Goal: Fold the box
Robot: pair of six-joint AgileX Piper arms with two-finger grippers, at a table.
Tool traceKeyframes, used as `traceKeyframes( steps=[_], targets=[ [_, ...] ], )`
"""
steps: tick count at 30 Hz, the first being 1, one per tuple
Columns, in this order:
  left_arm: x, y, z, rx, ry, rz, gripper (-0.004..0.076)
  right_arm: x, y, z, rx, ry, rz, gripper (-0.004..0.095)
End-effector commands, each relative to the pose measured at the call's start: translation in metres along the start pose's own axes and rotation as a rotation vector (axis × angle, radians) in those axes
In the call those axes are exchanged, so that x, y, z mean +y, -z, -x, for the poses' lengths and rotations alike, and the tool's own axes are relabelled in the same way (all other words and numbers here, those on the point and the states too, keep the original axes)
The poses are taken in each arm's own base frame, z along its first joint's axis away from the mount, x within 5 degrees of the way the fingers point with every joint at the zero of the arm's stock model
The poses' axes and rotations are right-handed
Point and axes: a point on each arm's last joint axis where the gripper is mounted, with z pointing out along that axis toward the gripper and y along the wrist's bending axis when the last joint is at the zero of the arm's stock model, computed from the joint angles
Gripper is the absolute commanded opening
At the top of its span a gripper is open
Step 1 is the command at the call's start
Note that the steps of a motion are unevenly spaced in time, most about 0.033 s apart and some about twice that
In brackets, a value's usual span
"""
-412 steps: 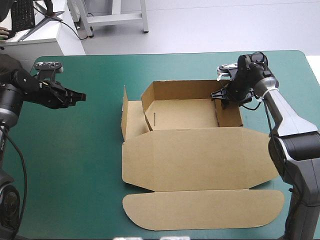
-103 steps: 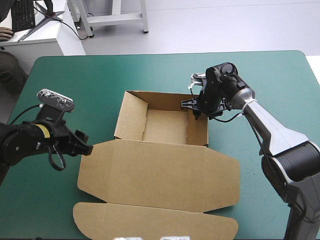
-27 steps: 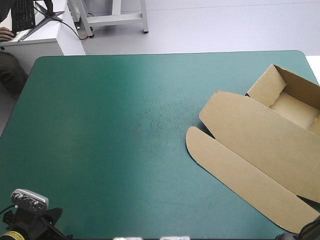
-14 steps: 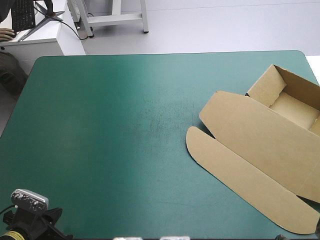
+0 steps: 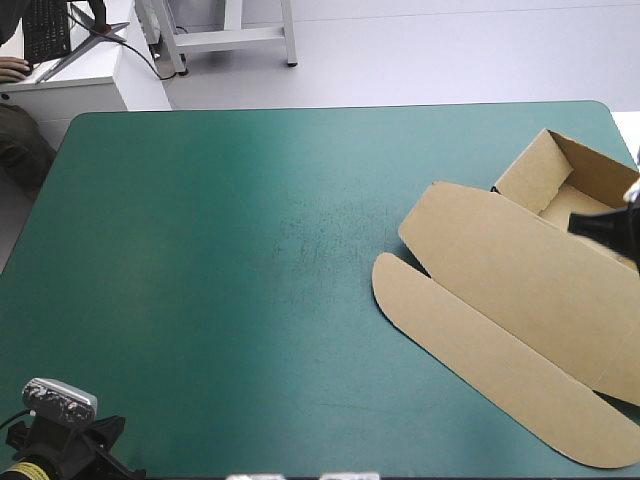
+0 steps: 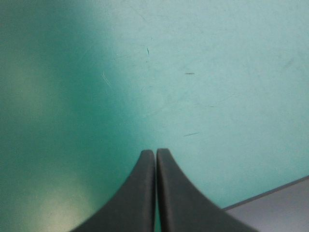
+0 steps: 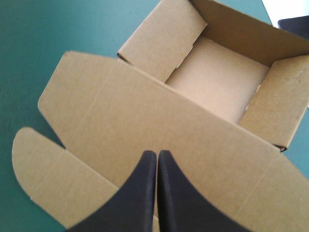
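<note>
The brown box (image 5: 500, 270) lies at the table's right side as an open tray (image 5: 560, 180) with raised walls. Its lid (image 7: 159, 111) lies flat toward the table's middle, ending in a rounded flap (image 5: 470, 350). My right gripper (image 5: 578, 223) reaches in from the right, shut, above the seam between tray and lid. In the right wrist view the right gripper (image 7: 157, 152) hangs over the lid with nothing held, and the tray floor (image 7: 217, 77) is ahead of it. My left gripper (image 6: 155, 153) is shut over bare teal-green cover at the near left corner, holding nothing.
The teal-green cover (image 5: 220, 250) runs unbroken from the box to the table's left edge. In the left wrist view the table's edge (image 6: 270, 197) passes close beside the left gripper, with grey floor beyond it.
Much earlier my right gripper worked the box at mid-table; it then moved to the right side, turned. Just now my right gripper came back into the high view over the tray.
</note>
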Motion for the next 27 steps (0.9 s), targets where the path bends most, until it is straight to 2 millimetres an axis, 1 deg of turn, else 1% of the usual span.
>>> traceKeyframes(
  steps=[1, 3, 7, 11, 15, 18, 21, 24, 27],
  targets=[
    [0.000, 0.005, 0.004, 0.001, 0.000, -0.001, -0.0010, 0.008, 0.018, -0.033, -0.013, 0.042, 0.038, -0.0005],
    [0.000, 0.005, 0.004, 0.001, 0.000, -0.001, -0.0010, 0.012, 0.022, -0.054, -0.006, 0.041, 0.080, -0.0005],
    [0.000, 0.005, 0.004, 0.008, 0.004, -0.001, -0.0010, 0.017, 0.018, -0.096, 0.028, 0.078, 0.157, -0.0005],
    [0.000, 0.005, 0.003, 0.010, 0.004, -0.001, -0.0010, 0.019, 0.008, -0.139, 0.059, 0.175, 0.209, -0.0005],
    [0.000, 0.005, 0.003, 0.010, 0.004, -0.001, -0.0010, 0.017, -0.007, -0.177, 0.082, 0.190, 0.212, -0.0005],
    [0.000, 0.005, 0.003, 0.010, 0.004, -0.001, -0.0010, 0.016, -0.017, -0.198, 0.093, 0.184, 0.211, -0.0005],
    [0.000, 0.005, 0.003, 0.010, 0.004, -0.001, -0.0010, 0.015, -0.024, -0.215, 0.106, 0.181, 0.211, -0.0005],
    [0.000, 0.005, 0.003, 0.010, 0.004, -0.001, -0.0010, 0.015, -0.026, -0.225, 0.098, 0.180, 0.214, -0.0005],
    [0.000, 0.005, 0.003, 0.010, 0.004, -0.001, -0.0010, 0.015, -0.024, -0.225, 0.051, 0.178, 0.214, -0.0005]
  ],
)
